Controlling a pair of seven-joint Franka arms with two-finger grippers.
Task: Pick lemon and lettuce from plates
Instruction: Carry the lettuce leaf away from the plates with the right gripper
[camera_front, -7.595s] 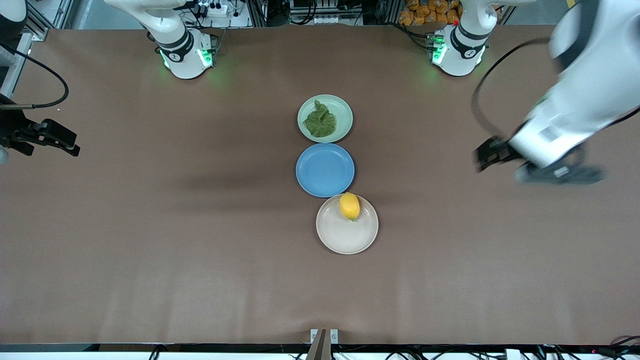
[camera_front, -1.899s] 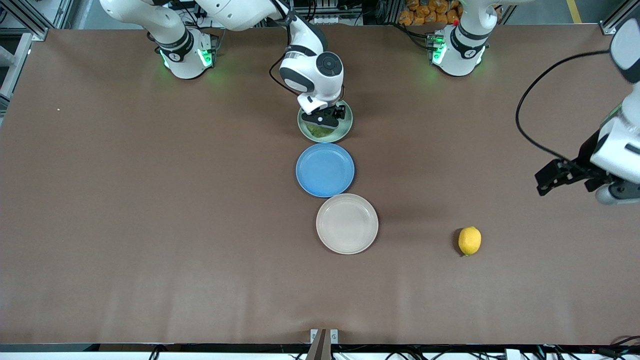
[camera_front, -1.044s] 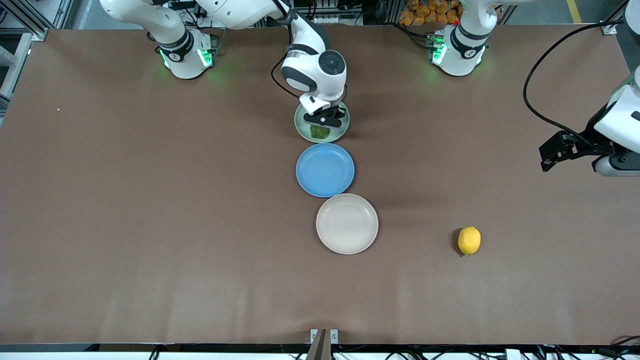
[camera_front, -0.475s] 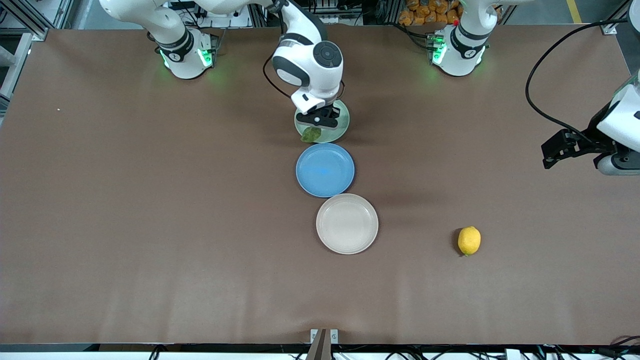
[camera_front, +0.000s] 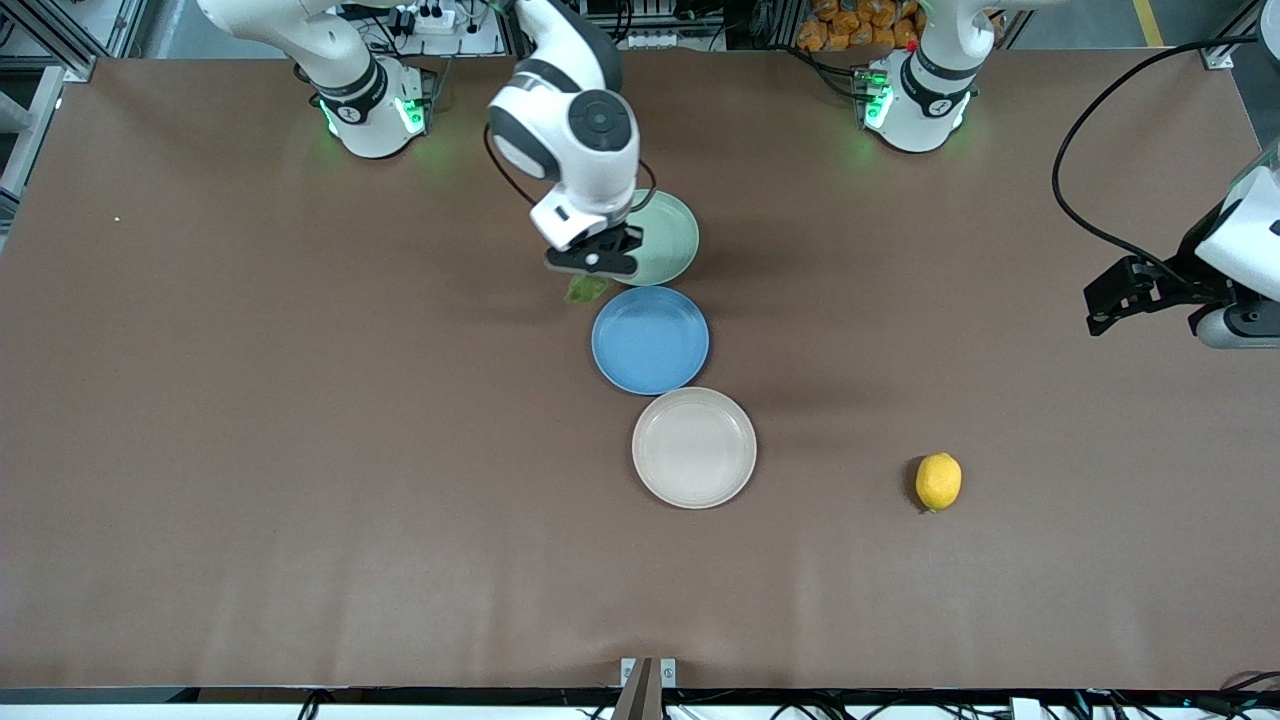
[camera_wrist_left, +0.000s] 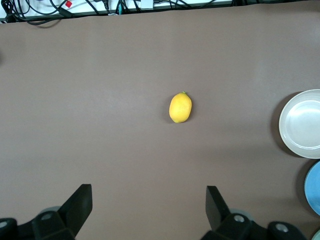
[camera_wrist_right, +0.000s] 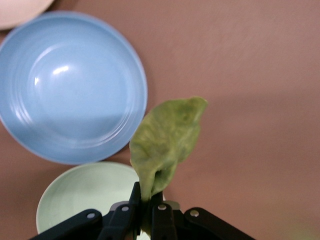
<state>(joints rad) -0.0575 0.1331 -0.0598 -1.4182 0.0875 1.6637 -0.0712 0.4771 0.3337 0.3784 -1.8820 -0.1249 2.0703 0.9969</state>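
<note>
- Lettuce (camera_front: 586, 289), a small green wrinkled leaf, hangs pinched at one end in the right gripper (camera_front: 592, 262); the fingers are shut tight on it and the rest of the leaf dangles free, as the right wrist view shows (camera_wrist_right: 167, 145).
- Change: half a second ago the leaf was low over the 7 o'clock rim of the round pale green plate (camera_front: 665, 240). It has since been lifted clear and carried toward the right arm's end; it is now over bare brown table (camera_front: 300, 400), off the 10 o'clock edge of the round blue plate (camera_front: 650, 340).
- Pale green plate now shows nothing on it; it slid slightly about a second ago and has not moved since.
- Lemon (camera_front: 938, 481), a small oval bright yellow fruit, lies on the table at 3 o'clock from the round beige-white plate (camera_front: 694, 448), well apart from it. Unchanged over the last two seconds. That plate also shows nothing on it.
- Left gripper (camera_front: 1125, 297) waits over the left arm's end of the table, jaws wide apart and holding nothing; the left wrist view has the lemon in sight (camera_wrist_left: 180, 107).
- Judgement: both items are off their plates. What remains is setting the leaf down; being thin and limp, it may cling to a finger on release.
</note>
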